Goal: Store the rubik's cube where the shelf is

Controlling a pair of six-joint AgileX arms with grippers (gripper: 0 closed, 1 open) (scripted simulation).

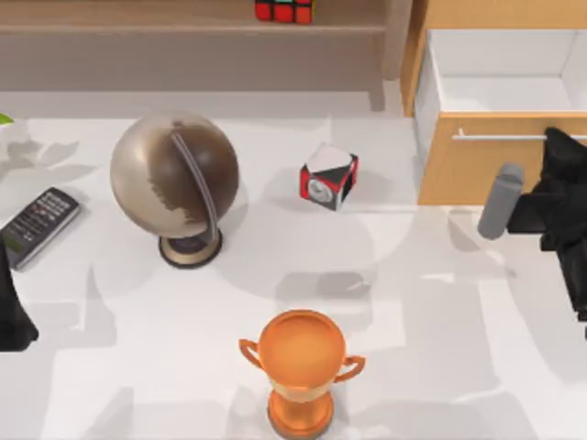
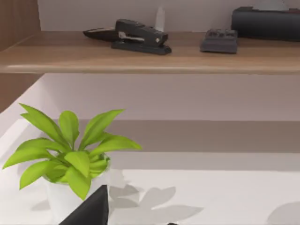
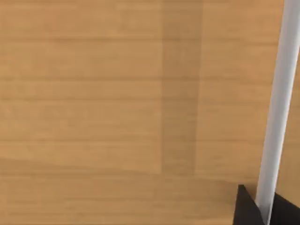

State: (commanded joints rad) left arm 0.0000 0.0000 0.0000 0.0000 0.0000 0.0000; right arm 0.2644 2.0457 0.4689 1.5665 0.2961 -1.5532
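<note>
So the cube [image 1: 283, 10] sits on the shelf [image 1: 138, 27] at the back of the table, near the wooden upright [image 1: 394, 41], cut off by the top view's upper edge. You can see red and green tiles on it.

Right gripper [image 1: 561, 151] is up against the drawer front [image 1: 477, 170] on the right side, at the silver handle [image 1: 500, 137]. The drawer is pulled out and its white inside shows behind the front. In the right wrist view the handle [image 3: 276, 108] runs between two dark fingertips [image 3: 246, 208], so the jaws look closed around the bar, with wood grain right behind it.

Left arm [image 1: 11, 312] is parked at the left edge of the table, just below the remote [image 1: 37, 225]. Can't tell if its jaws are open or closed. Its wrist view looks at a potted plant [image 2: 70, 150] in a white pot, and above it a wooden board with a stapler [image 2: 138, 37] and a dark calculator [image 2: 219, 41] on it.

Out on the table [image 1: 440, 302]: a globe [image 1: 174, 179] left of centre, a red, white and black cube [image 1: 328, 176] just right of it, and an orange trophy [image 1: 299, 367] near the front edge.
</note>
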